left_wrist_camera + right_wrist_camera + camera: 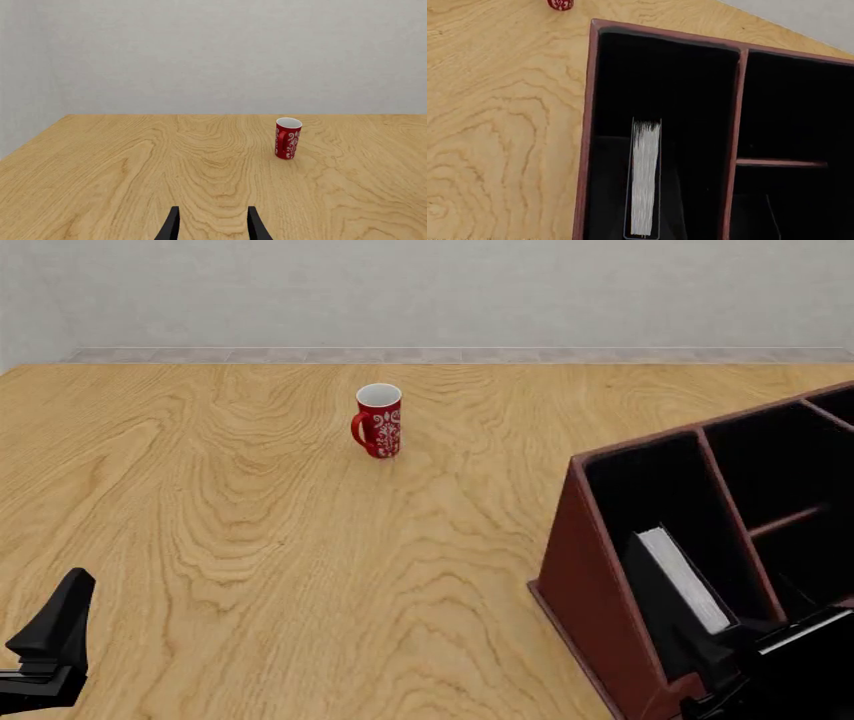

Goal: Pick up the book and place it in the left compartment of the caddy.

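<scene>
The black book [682, 581], white page edges up, stands inside the caddy's [571, 550] long left compartment [643, 490]. In the right wrist view the page edges [645, 177] show between the compartment's black walls [667, 75], inside the red-brown rim [588, 125]. My right gripper [767, 660] is a dark shape over the near end of the book. Its fingers blend into the black interior, so I cannot tell whether they hold the book. My left gripper [211, 212] is open and empty, low over the table at the near left [56, 625].
A red mug [379, 421] with a white pattern stands upright at the table's far middle, also in the left wrist view [287, 138] and at the edge of the right wrist view [561, 4]. The caddy's smaller right sections [787, 475] are split by a cross divider [780, 162].
</scene>
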Motion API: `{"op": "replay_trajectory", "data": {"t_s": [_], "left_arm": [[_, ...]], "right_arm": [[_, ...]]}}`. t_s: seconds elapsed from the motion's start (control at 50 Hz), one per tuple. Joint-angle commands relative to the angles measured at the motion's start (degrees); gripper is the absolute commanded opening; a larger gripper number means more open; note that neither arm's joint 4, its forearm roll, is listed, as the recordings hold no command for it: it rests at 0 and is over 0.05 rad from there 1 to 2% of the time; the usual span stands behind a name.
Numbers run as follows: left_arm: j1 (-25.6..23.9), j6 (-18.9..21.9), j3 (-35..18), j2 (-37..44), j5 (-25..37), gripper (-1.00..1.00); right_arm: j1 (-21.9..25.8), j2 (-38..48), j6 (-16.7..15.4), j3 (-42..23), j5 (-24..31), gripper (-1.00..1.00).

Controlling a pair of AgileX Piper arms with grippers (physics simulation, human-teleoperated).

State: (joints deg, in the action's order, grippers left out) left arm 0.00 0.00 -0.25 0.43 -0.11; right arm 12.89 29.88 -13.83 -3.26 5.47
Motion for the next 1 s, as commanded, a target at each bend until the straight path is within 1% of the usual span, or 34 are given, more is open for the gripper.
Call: {"op": "replay_trajectory", "data": {"t_s": [0.02, 0.2, 0.4, 0.54, 0.56, 0.76, 0.96, 1.0], "left_arm": [[0.0, 0.0, 0.0, 0.0, 0.0, 1.0], [0.0, 0.0, 0.0, 0.0, 0.0, 1.0], [0.0, 0.0, 0.0, 0.0, 0.0, 1.0], [0.0, 0.0, 0.0, 0.0, 0.0, 1.0], [0.0, 0.0, 0.0, 0.0, 0.0, 1.0], [0.0, 0.0, 0.0, 0.0, 0.0, 1.0], [0.0, 0.0, 0.0, 0.0, 0.0, 1.0], [0.0, 0.0, 0.0, 0.0, 0.0, 1.0]], "right_arm": [[-0.2, 1.4, 1.3, 0.2, -2.2, -1.0], [-0.4, 3.6, 1.1, 1.2, -4.8, -1.0], [-0.6, 4.8, 0.8, 2.2, -6.5, -1.0], [-0.6, 4.3, 0.9, 2.1, -5.9, -1.0], [-0.6, 4.0, 0.8, 2.0, -5.6, 1.0], [-0.7, 4.5, 0.7, 1.7, -5.9, 1.0], [-0.1, 2.0, 1.0, 0.4, -2.7, 1.0], [0.0, 0.8, 1.1, -0.3, -1.1, 1.0]]}}
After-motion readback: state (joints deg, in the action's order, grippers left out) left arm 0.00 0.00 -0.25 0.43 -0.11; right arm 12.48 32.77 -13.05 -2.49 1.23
